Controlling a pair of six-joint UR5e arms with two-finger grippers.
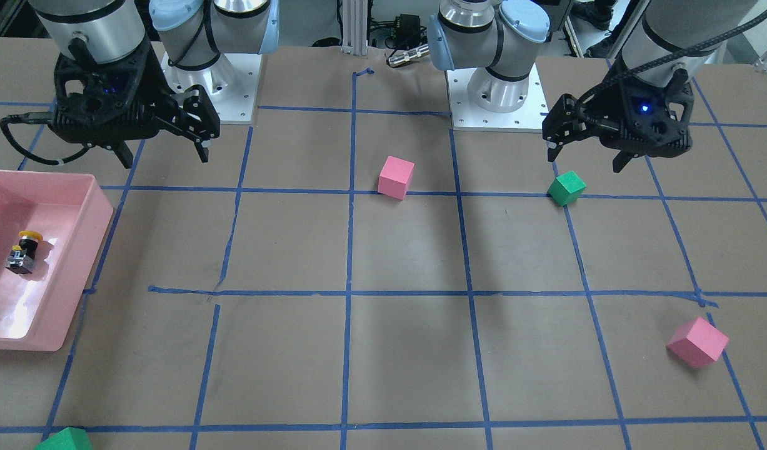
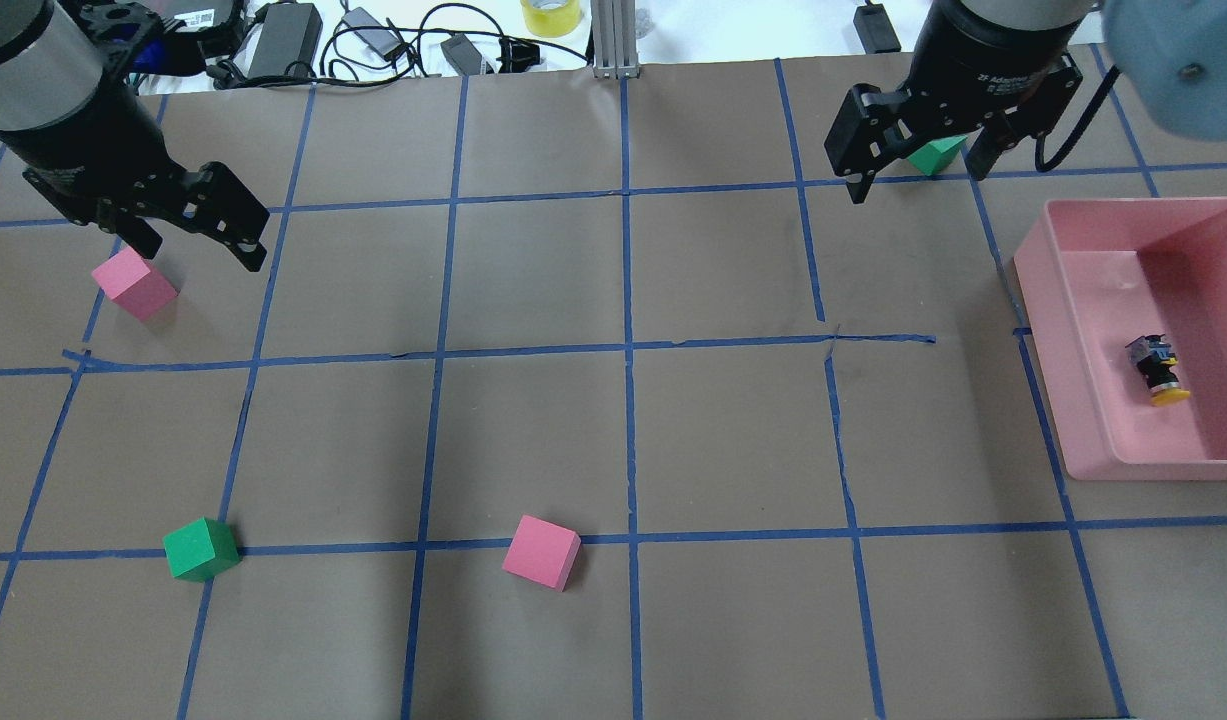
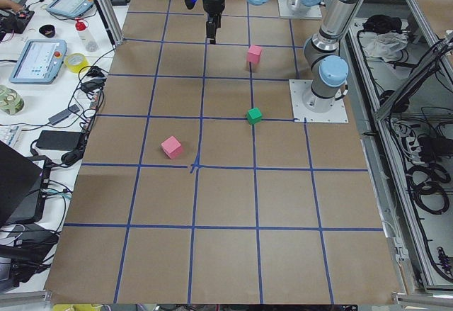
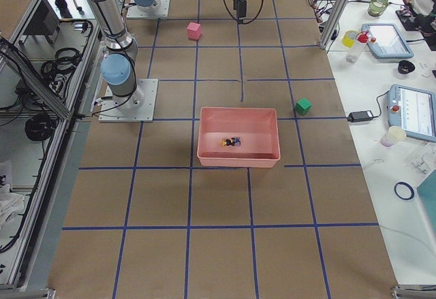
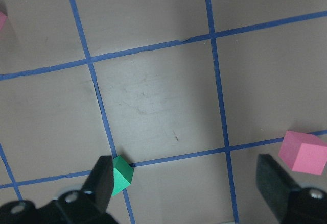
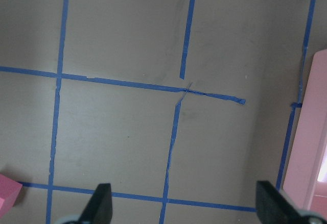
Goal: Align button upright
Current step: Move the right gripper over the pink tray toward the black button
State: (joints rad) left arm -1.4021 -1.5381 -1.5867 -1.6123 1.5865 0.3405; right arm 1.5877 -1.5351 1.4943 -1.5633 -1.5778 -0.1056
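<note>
- Inside the pink bin [image 2: 1078, 330], the button [image 2: 1156, 368] lies on its side, yellow cap toward the robot, not yet righted.
- Left gripper [image 1: 584, 161] and right gripper [image 1: 164, 159] hover over the worktop [image 2: 623, 440], jaws apart and empty, likely poised to reach.

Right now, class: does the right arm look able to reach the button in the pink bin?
Probably yes. The button lies on its side in the open-topped pink bin, nothing covering it, and the right claw hangs open close by.
</note>
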